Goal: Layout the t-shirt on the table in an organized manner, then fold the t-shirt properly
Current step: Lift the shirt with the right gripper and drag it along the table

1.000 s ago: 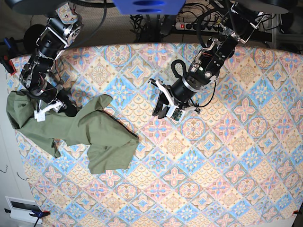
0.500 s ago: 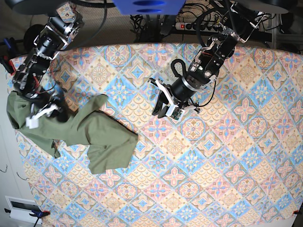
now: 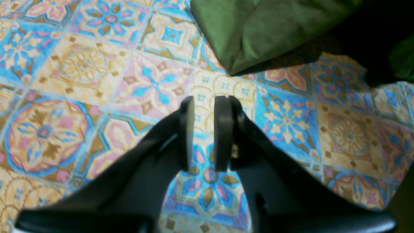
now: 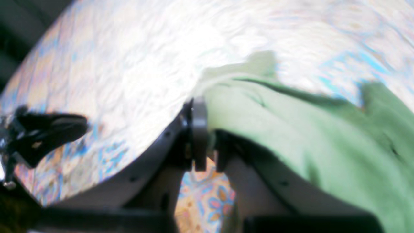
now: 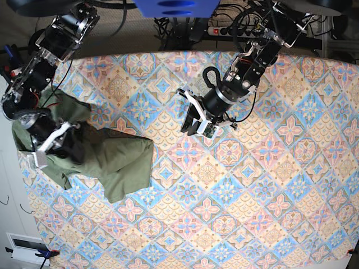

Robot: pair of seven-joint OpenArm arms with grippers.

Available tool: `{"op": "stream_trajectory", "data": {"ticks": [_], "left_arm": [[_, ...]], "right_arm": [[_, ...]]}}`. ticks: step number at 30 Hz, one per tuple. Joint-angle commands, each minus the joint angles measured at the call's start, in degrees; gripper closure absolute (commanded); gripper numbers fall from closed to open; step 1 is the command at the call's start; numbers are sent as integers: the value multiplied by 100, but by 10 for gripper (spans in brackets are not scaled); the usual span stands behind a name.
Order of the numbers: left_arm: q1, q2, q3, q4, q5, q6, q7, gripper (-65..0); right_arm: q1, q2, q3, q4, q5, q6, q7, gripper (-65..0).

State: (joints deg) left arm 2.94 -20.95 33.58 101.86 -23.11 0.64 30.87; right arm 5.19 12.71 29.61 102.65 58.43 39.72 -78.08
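Observation:
The olive-green t-shirt [image 5: 115,159] lies crumpled at the left side of the table [image 5: 252,190], partly hanging over the left edge. My right gripper [image 5: 42,152] is shut on a fold of it near that edge. In the right wrist view the fingers [image 4: 198,129] pinch the t-shirt [image 4: 307,139], which drapes to the right over the blurred table [image 4: 129,64]. My left gripper [image 5: 193,124] hovers over the table's middle, apart from the shirt. In the left wrist view the left gripper [image 3: 204,129] is partly open and empty above the table [image 3: 81,64]. A t-shirt corner [image 3: 258,29] lies beyond it.
A power strip and cables [image 5: 224,31] run behind the table's back edge. A blue object [image 5: 176,7] hangs at the top centre. A white box [image 5: 25,246] sits off the table's lower left corner. The patterned cloth stretches right and forward of the shirt.
My right gripper has shut on the shirt and risen with a fold of it. The left arm has shifted only slightly.

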Motion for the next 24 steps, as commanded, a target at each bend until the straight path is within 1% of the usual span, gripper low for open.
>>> {"op": "stream_trajectory", "data": {"ticks": [1, 4, 5, 7, 10, 13, 15, 19, 22, 24], "left_arm": [[-61, -2, -40, 95, -14, -16, -138, -109], [176, -2, -312, 121, -14, -16, -138, -109], [229, -2, -382, 130, -14, -16, -138, -109], [291, -2, -506, 130, -14, -16, -138, -109], [405, -2, -558, 130, -14, -16, -147, -109], [423, 25, -558, 130, -14, -16, -147, -109], [423, 139, -567, 130, -14, -16, -147, -109], [423, 315, -567, 104, -5, -16, -147, -109], [431, 438, -567, 95, 4, -16, -138, -109], [440, 517, -567, 60, 109, -16, -129, -109]], "right_arm": [[136, 105, -81, 289, 218, 28, 226, -16], [171, 158, -380, 526, 218, 28, 112, -16], [180, 289, -433, 535, 218, 28, 112, -16], [294, 667, -539, 473, 201, 28, 147, -15], [874, 993, -662, 438, 183, 28, 164, -15], [1428, 1336, -855, 201, -345, 28, 244, -15], [1850, 1494, -1172, 148, -705, 28, 323, -15], [2536, 1705, -1541, 148, -1039, 28, 331, -15], [3028, 1722, -1558, 148, -1030, 28, 331, -15], [3318, 1802, -1558, 157, -986, 28, 331, -15]]}}
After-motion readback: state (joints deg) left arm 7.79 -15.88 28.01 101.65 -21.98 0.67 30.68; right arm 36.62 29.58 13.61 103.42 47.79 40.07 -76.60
